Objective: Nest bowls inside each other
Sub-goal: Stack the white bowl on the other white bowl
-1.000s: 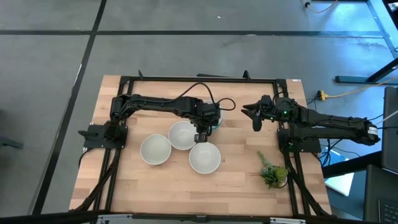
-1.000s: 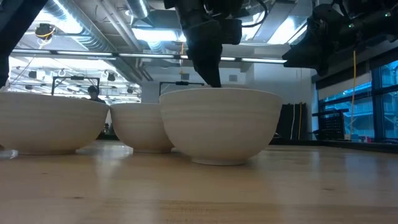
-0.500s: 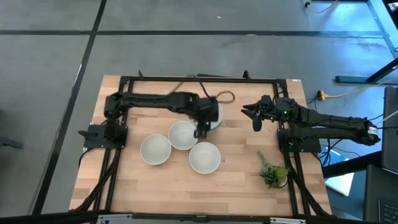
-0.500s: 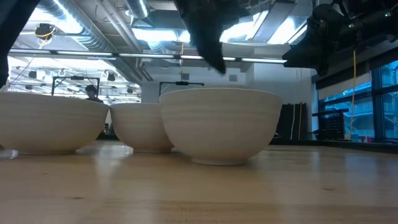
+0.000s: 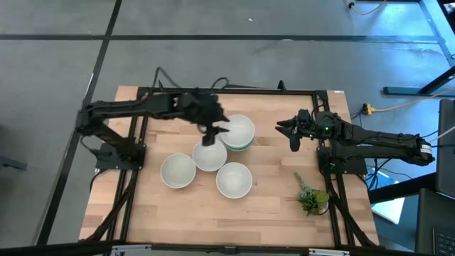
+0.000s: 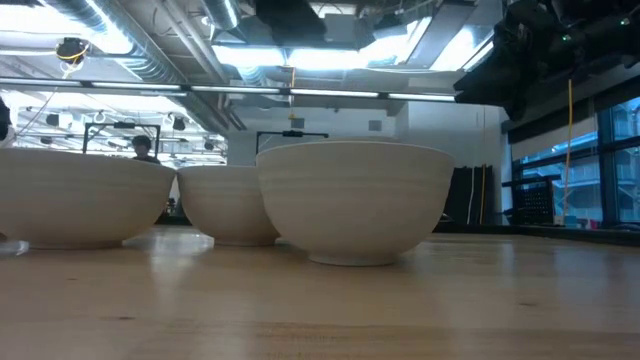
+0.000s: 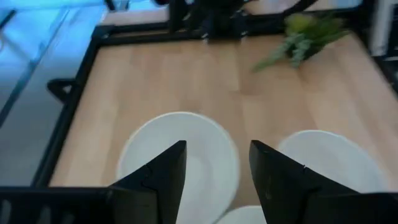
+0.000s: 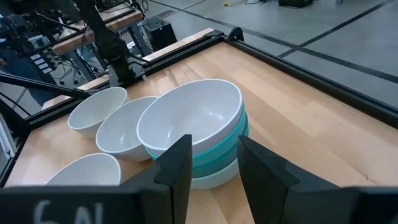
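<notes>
Smooth round white bowl [image 5: 239,129] tops the turquoise-and-mint stack [image 8: 214,163], just right of our left gripper [image 5: 210,135], whose fingers are parted and hold nothing. Three loose white bowls [image 5: 210,155] lie below it. Our right gripper [image 5: 293,135], parted too, waits beyond the stack.

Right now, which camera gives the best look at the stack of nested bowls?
The right wrist view: the stack of nested bowls shows side-on, a white bowl atop turquoise and mint rims. The high view shows only its top bowl and a green edge. The low view hides it behind the nearest white bowl.
</notes>
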`<state>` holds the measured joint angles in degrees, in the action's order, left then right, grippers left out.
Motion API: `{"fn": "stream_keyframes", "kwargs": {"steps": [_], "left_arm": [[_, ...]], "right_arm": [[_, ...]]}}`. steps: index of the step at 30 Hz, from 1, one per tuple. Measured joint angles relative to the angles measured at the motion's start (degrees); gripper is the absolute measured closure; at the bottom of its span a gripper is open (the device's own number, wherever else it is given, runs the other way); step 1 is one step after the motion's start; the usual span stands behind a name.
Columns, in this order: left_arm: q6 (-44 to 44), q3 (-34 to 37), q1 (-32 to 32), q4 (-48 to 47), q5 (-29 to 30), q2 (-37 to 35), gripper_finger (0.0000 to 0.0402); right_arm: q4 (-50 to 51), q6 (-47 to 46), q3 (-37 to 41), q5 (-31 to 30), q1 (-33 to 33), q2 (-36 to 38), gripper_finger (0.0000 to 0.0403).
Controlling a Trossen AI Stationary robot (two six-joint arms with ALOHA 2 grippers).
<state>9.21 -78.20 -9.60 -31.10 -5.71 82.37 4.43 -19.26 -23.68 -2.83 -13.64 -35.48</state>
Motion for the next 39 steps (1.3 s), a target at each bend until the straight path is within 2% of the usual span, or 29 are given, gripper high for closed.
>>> {"fn": "stream_keyframes", "kwargs": {"steps": [5,11,18,22,27,35,39], "left_arm": [[-3.1,8.3,2.9,-0.1,-3.9,-7.7,0.0232],[-6.2,14.8,7.5,-0.9,-5.9,-11.9,0.0232],[-5.9,15.4,12.0,-1.2,-5.7,-11.9,0.0232],[-10.0,15.4,13.6,-2.5,0.1,-11.9,0.0232],[-13.5,15.5,15.3,-7.8,3.7,-9.5,0.0232],[-12.0,15.4,18.4,-7.5,7.9,0.3,0.0232],[-13.7,15.4,18.4,-7.6,8.1,4.7,0.0232]], "right_arm": [[-0.3,0.1,0.0,0.0,0.0,0.0,0.0274],[-0.3,0.2,0.0,0.0,0.0,0.0,0.0274],[-0.3,0.0,0.0,0.0,0.0,0.0,0.0274],[-0.3,0.0,0.0,0.0,0.0,0.0,0.0274],[-0.3,0.0,0.0,0.0,0.0,0.0,0.0274],[-0.3,-1.4,0.0,0.0,0.0,0.0,0.0274],[-0.3,-1.4,0.0,0.0,0.0,0.0,0.0274]]}}
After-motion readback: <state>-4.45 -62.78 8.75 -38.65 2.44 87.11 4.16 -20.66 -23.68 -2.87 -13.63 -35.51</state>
